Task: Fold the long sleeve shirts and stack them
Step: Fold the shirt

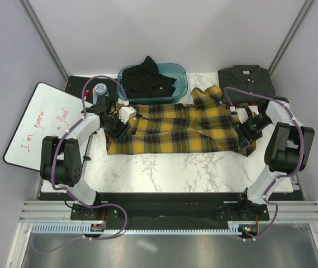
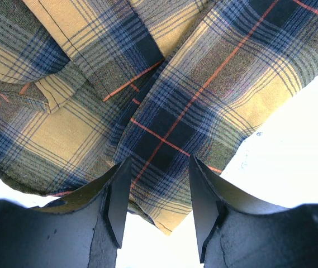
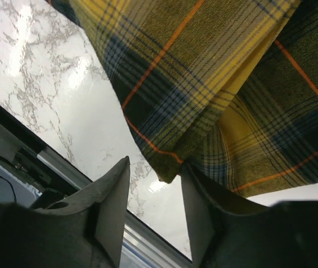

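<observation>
- The left pincer [image 2: 159, 166] stands half-wide at one end of the yellow-and-black plaid shirt [image 1: 175, 128]. A hemmed corner of the cloth lies in the gap between its fingers, and neither finger visibly presses it.
- Just ahead of that pincer the plaid overlaps in folded layers with hem edges crossing. Bare worktop [image 2: 293, 167] shows to either side of the corner.
- The right pincer [image 3: 155, 167] is half-wide too, at the shirt's opposite end. A folded corner points into its mouth and stops at the fingertips, unclamped.
- Beside the right pincer lies open marble, which ends at the worktop's edge close by.
- Between the two pincers the shirt is spread flat. Its near hem runs fairly straight, with a broad bare strip of worktop on the arm-base side.
- Beyond the left pincer a blue bin [image 1: 184, 78] holds the black shirt [image 1: 147, 78]. The bin's rim is just beside the plaid's far edge.
- Beyond the right pincer the charcoal shirt [image 1: 245, 78] lies folded at the far corner, near a plaid sleeve.
- Outboard of the left pincer a whiteboard [image 1: 36, 123] overhangs the worktop's side edge.
</observation>
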Robot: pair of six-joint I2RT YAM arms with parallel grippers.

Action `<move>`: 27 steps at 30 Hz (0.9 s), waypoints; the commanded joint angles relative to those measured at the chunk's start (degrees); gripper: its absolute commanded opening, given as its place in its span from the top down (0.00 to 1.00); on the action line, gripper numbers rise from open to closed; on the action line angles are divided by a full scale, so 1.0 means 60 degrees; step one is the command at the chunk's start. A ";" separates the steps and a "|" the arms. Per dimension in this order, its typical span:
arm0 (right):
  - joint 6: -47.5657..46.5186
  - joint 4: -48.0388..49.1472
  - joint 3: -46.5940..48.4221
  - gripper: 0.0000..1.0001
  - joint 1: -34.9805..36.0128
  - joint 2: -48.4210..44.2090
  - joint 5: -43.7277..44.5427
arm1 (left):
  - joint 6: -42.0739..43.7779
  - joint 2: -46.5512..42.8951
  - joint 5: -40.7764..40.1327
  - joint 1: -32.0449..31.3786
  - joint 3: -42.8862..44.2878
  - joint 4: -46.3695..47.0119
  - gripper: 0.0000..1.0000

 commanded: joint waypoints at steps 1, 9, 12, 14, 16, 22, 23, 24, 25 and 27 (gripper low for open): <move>0.0264 0.0141 0.0416 0.57 -0.0015 0.0289 -0.0341 | -0.0175 -0.0010 0.0237 -0.0002 -0.0041 0.0191 0.47; 0.0571 0.0126 0.2156 1.00 -0.0029 0.0539 -0.0296 | -0.0102 0.0092 0.0076 0.0013 -0.0026 0.0425 0.48; 0.0674 0.0170 0.3283 1.00 -0.0015 0.1006 -0.0179 | -0.0087 0.0253 -0.0289 0.0027 0.0062 0.0528 0.60; 0.0660 0.0126 0.3712 1.00 0.0072 0.1329 -0.0033 | -0.0087 0.0370 -0.0378 0.0042 0.0077 0.0616 0.65; 0.0587 0.0082 0.4108 1.00 0.0190 0.1842 0.0200 | -0.0087 0.0502 -0.0452 0.0071 0.0091 0.0631 0.69; 0.0616 0.0389 0.4080 0.94 0.0396 0.2780 0.0626 | -0.0116 0.0693 -0.0700 0.0101 -0.0026 0.0733 0.69; 0.0587 0.0462 0.3848 0.93 0.0395 0.2825 0.0888 | -0.0102 0.0722 -0.0730 0.0130 -0.0055 0.0733 0.69; 0.0572 0.0695 0.3686 0.92 0.0395 0.2825 0.1035 | -0.0102 0.0722 -0.0788 0.0159 -0.0084 0.0777 0.69; 0.0528 0.0842 0.3496 0.90 0.0366 0.2767 0.1211 | -0.0102 0.0722 -0.0818 0.0174 -0.0113 0.0792 0.69; 0.0513 0.1237 0.2910 0.85 0.0308 0.2563 0.1563 | -0.0116 0.0678 -0.0862 0.0232 -0.0143 0.0807 0.66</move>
